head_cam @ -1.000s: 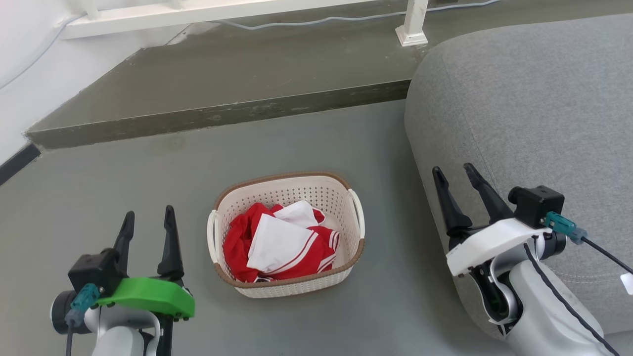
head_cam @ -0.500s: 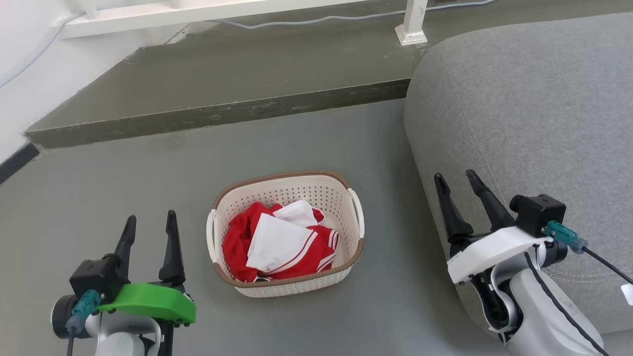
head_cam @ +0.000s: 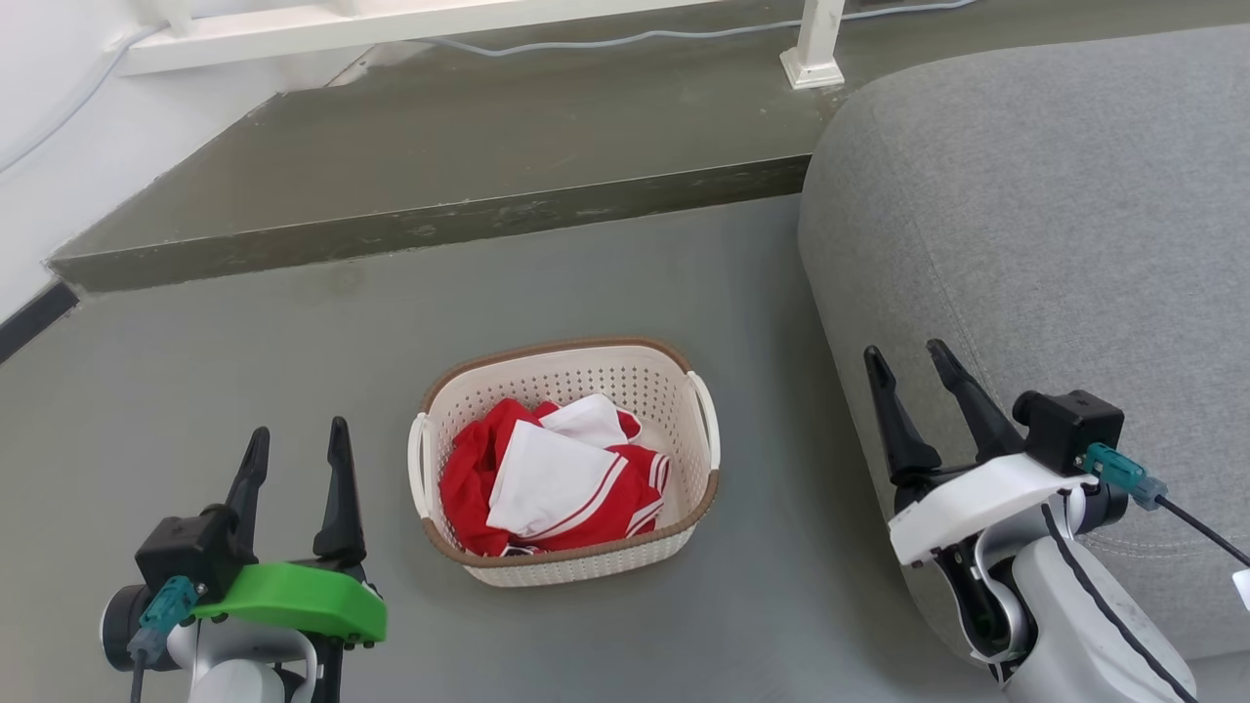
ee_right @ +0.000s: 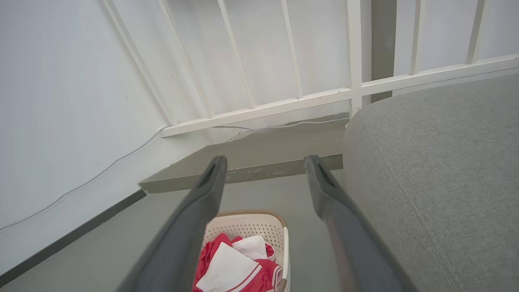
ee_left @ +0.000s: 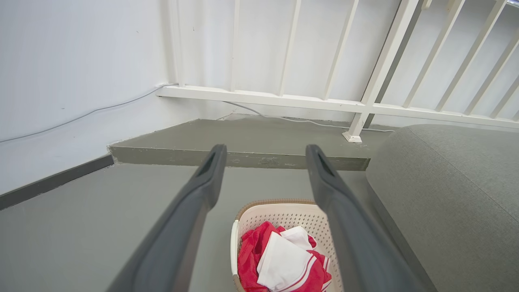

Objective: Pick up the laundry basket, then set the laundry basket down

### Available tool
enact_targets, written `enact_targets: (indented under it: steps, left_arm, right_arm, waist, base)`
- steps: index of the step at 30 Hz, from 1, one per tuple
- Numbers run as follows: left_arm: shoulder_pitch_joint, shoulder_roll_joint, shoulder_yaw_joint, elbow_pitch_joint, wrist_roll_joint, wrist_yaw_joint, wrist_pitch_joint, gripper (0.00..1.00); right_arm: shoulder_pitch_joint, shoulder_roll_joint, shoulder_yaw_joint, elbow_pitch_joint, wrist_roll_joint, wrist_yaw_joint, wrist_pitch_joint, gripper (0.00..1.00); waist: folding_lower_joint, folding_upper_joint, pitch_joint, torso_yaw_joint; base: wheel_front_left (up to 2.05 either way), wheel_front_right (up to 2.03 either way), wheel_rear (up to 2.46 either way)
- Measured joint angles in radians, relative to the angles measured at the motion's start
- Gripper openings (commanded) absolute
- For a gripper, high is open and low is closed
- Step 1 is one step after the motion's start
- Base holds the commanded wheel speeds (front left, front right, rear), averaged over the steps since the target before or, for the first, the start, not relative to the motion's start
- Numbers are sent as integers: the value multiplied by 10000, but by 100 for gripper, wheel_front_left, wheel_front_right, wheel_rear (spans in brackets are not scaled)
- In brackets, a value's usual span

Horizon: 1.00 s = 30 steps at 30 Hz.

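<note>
The laundry basket (head_cam: 586, 376) stands on the grey floor, cream-white and perforated with a brown rim and white side handles. Red and white clothes (head_cam: 552, 478) lie inside it. It also shows low in the left wrist view as the laundry basket (ee_left: 284, 211) and in the right wrist view as the laundry basket (ee_right: 247, 223). My left gripper (head_cam: 298, 444) hangs open to the basket's left, apart from it, nothing between its fingers. My right gripper (head_cam: 908, 356) is open to the basket's right, in front of the sofa, also holding nothing.
A grey sofa (head_cam: 1055, 244) fills the right side, close behind my right arm. A raised concrete step (head_cam: 439, 225) runs across behind the basket, with a white railing (ee_left: 284, 97) and a cable along the wall beyond it.
Both grippers have sunk slightly lower in the head view, the right one also drifting a little to the right. The basket has stayed where it was.
</note>
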Motion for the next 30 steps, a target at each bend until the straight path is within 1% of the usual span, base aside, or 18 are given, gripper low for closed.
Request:
enact_targets:
  steps: [6, 7, 11, 16, 22, 24, 27, 30]
  left_arm:
    - [6, -4, -4, -10, 0, -13, 0, 100]
    - [8, -4, -4, -10, -4, -69, 0, 0]
    - [75, -79, -46, 395, -10, -88, 21, 0]
    - [127, -115, -29, 493, -274, -90, 104, 0]
    - [127, -117, 128, 600, -1122, -102, 380, 0]
    - [127, -117, 171, 621, -1498, -104, 474, 0]
    - [127, -119, 188, 627, -2050, -107, 562, 0]
    - [126, -119, 247, 631, -2376, -196, 685, 0]
  right_arm:
    - [14, 23, -94, -4, -90, 29, 0, 100]
    - [22, 29, -109, -8, -90, 79, 0, 0]
    - [309, 107, -50, 345, -79, 79, 19, 0]
    - [524, 167, -134, 384, 184, 88, 48, 0]
    - [527, 205, -401, 332, 1045, 105, 238, 0]
    - [531, 234, -487, 320, 1413, 169, 326, 0]
    - [539, 253, -598, 291, 1850, 176, 431, 0]
    - [541, 270, -736, 268, 2151, 178, 535, 0]
  waist:
    - [0, 0, 24, 28]
    - [0, 0, 27, 31]
    - [0, 0, 29, 33]
    - [0, 0, 14, 44]
    - [0, 0, -62, 106]
    - [0, 0, -79, 120]
    - [1, 0, -102, 142]
    - [0, 0, -126, 164]
  base:
    - [0, 0, 0]
    - [0, 0, 0]
    - [0, 0, 0]
    - [0, 0, 0]
    - [0, 0, 0]
    - [0, 0, 0]
    - [0, 0, 0]
    - [0, 0, 0]
